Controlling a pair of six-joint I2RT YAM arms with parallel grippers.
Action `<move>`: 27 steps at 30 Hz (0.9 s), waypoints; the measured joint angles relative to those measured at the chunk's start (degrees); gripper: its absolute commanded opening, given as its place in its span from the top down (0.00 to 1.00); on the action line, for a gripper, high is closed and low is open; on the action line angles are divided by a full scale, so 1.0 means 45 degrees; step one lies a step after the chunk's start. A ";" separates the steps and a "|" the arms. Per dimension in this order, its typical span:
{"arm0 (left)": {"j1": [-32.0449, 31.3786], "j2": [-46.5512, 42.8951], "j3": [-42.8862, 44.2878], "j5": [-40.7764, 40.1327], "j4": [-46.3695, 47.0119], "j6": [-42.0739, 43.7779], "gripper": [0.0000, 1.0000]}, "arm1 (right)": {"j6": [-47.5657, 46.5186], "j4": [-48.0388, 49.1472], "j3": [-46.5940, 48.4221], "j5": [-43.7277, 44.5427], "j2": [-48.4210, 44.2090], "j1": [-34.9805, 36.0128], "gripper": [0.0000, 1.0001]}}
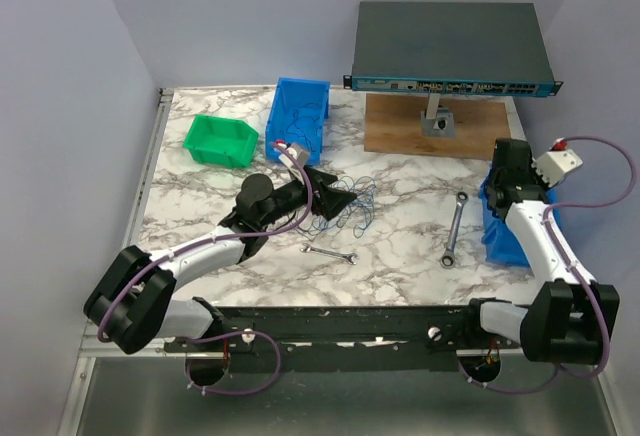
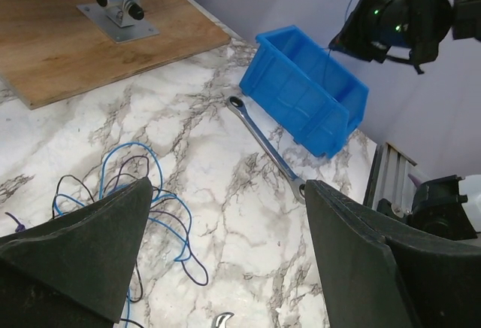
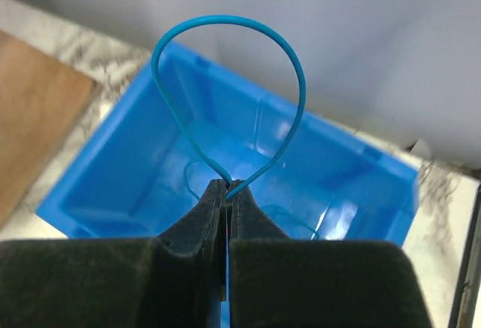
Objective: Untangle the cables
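Note:
A tangle of thin blue and black cables [image 1: 352, 208] lies on the marble table mid-left. It also shows in the left wrist view [image 2: 128, 185]. My left gripper [image 1: 345, 199] hovers right over the tangle, open and empty, its fingers [image 2: 83, 253] wide apart around bare marble [image 2: 225, 245]. My right gripper [image 1: 503, 178] is at the right edge, above a blue bin [image 1: 503, 231]. It is shut on a single blue cable [image 3: 225, 18] that loops up from the pinched tips [image 3: 227, 186]. More blue wire lies inside that bin [image 3: 150, 162].
A green bin [image 1: 220, 139] and a second blue bin [image 1: 298, 116] stand at the back left. A network switch [image 1: 450, 51] sits on a stand over a wooden board [image 1: 425, 131]. A long wrench [image 1: 453, 228] and a small wrench [image 1: 330, 254] lie on the table.

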 measured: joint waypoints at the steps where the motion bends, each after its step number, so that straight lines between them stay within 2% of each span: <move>1: 0.0000 0.0024 0.0005 0.0034 0.0000 -0.0010 0.16 | 0.0389 0.0058 -0.0355 -0.0204 0.0102 -0.0015 0.99; 6: 0.0000 0.0049 0.0000 0.0097 0.0000 -0.0024 0.16 | 0.2098 0.0233 -0.0806 -0.1549 0.1841 -0.0330 0.99; 11: 0.0000 0.0049 0.0000 0.0170 -0.0005 -0.0029 0.16 | 0.3993 -0.0291 -0.0243 -0.3157 0.3789 -0.0879 0.98; 14: 0.0000 0.0049 0.0005 0.0189 -0.0005 -0.0029 0.16 | 0.4585 -0.0515 -0.0238 -0.4328 0.4143 -0.1438 0.29; 15: 0.0000 0.0049 0.0005 0.0209 0.0000 -0.0024 0.16 | 0.4736 -0.0573 -0.0238 -0.4609 0.4143 -0.1598 0.25; 22: 0.0000 0.0049 0.0000 0.0228 -0.0005 -0.0024 0.16 | 0.4760 -0.1428 0.0063 -0.5085 0.2953 -0.1904 0.16; 24: 0.0000 0.0049 0.0005 0.0228 -0.0005 -0.0024 0.16 | 0.4512 -0.1773 0.0510 -0.5081 0.2317 -0.1889 0.10; 26: 0.0000 0.0049 0.0005 0.0223 -0.0049 -0.0019 0.16 | 0.3954 -0.1870 0.0971 -0.5119 0.1608 -0.1889 0.07; 27: 0.0000 0.0044 0.0005 0.0219 -0.0078 -0.0019 0.16 | 0.3536 -0.1855 0.1156 -0.5251 0.1195 -0.1889 0.01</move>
